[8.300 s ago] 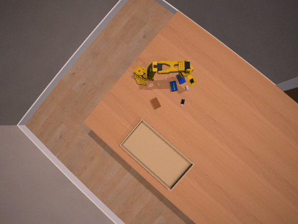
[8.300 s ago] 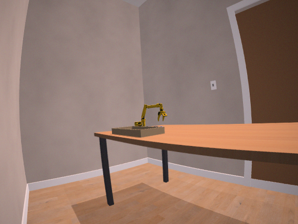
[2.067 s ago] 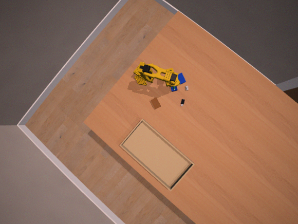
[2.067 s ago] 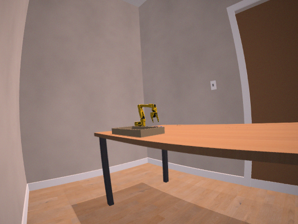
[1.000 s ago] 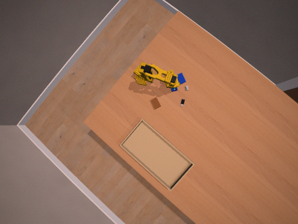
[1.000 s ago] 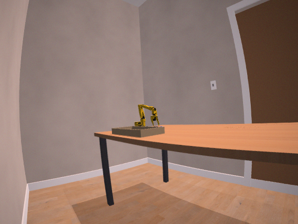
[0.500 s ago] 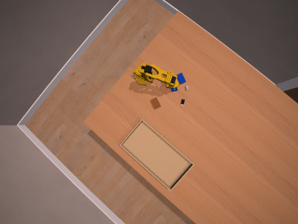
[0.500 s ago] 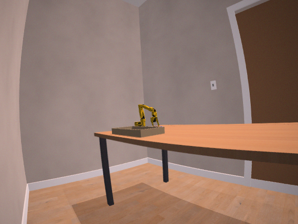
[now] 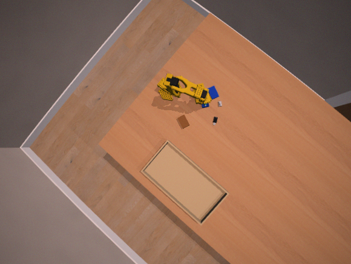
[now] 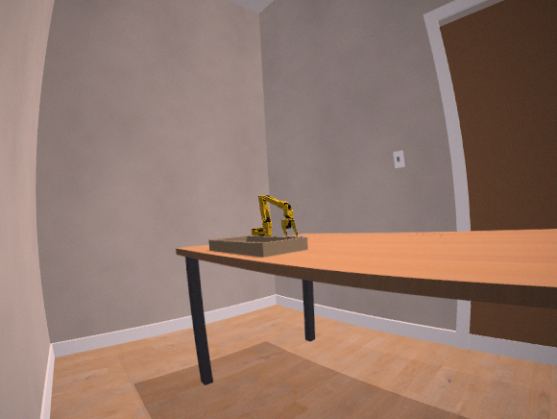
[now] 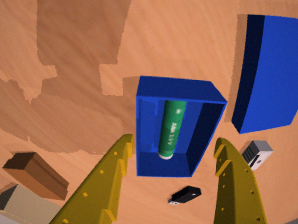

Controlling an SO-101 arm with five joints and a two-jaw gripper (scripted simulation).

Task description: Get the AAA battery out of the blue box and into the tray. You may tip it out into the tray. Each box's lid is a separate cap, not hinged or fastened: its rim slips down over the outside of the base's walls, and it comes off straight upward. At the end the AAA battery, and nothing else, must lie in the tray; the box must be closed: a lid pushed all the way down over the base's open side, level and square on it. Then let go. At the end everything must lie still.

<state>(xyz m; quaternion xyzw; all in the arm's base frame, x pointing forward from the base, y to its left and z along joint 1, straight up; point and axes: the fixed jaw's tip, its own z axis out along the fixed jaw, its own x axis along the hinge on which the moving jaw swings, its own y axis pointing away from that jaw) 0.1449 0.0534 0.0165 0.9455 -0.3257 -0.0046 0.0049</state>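
The blue box base (image 11: 182, 125) stands open on the table, and the green AAA battery (image 11: 170, 129) lies inside it. Its blue lid (image 11: 266, 72) lies flat beside it, apart from the base. In the overhead view the lid (image 9: 213, 91) shows past the arm and the base (image 9: 204, 106) peeks out under the wrist. My gripper (image 11: 173, 139) is partly open and empty, just above the base with one finger on each side of it. I cannot tell whether the fingers touch the walls. The tray (image 9: 184, 181) lies empty nearer the table's front edge.
A closed brown box (image 9: 183, 122) lies between the arm and the tray. A small black object (image 9: 215, 120) and a small grey-white object (image 9: 219, 103) lie on the table near the blue base. In the side view the arm (image 10: 276, 216) stands behind the tray (image 10: 259, 245).
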